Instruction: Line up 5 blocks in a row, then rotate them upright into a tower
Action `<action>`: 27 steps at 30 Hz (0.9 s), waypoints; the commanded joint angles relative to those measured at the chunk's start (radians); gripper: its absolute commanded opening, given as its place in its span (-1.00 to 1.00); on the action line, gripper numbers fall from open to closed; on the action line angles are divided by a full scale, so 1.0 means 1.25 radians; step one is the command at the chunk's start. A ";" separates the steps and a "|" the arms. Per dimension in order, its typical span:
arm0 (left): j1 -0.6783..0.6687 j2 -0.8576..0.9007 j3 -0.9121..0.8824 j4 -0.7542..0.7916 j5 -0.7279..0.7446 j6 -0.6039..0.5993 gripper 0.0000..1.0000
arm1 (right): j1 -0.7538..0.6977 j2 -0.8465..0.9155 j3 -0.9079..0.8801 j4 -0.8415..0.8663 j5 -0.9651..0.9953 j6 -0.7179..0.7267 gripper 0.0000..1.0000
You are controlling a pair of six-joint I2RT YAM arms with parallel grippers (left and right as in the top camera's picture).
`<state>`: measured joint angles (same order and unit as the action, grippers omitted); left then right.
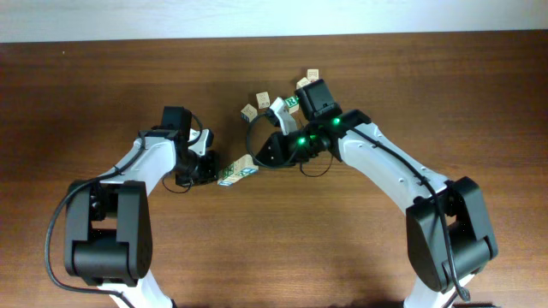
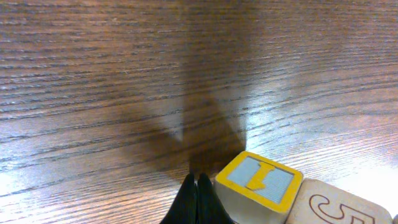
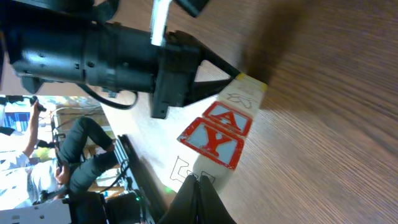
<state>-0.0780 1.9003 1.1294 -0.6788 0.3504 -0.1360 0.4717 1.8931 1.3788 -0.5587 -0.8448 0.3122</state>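
Note:
A short row of pale-wood blocks tilts up to the right at the table's centre, green print on top, between my two grippers. My left gripper is shut and empty at the row's left end. In the left wrist view its fingertips sit against a block with a yellow-framed I, and an outlined-letter block is beside it. My right gripper is shut and empty at the right end. The right wrist view shows its gripper tips at the row's end face, and the side faces carry a red Y and a red A.
Several loose blocks lie behind the right arm: two at centre back, others by the right wrist camera. The left arm's gripper body fills the upper left of the right wrist view.

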 commanded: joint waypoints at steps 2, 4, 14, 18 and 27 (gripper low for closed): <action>-0.026 0.001 -0.002 0.005 0.136 -0.007 -1.00 | 0.053 0.016 -0.002 0.005 0.064 0.030 -0.92; -0.026 0.001 -0.002 0.005 0.136 -0.007 -1.00 | 0.053 0.016 -0.002 0.005 0.066 0.030 -0.92; -0.026 0.001 -0.002 0.005 0.136 -0.007 -1.00 | 0.053 0.016 -0.002 0.035 0.078 0.054 -0.92; -0.026 0.001 -0.002 0.005 0.136 -0.007 -1.00 | 0.053 0.017 -0.002 0.044 0.078 0.057 -0.92; -0.026 0.001 -0.002 0.002 0.136 -0.007 -1.00 | 0.060 0.020 -0.002 0.065 0.098 0.073 -0.92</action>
<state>-0.0933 1.9003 1.1294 -0.6689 0.4534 -0.1364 0.5304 1.8839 1.3914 -0.4660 -0.8391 0.3973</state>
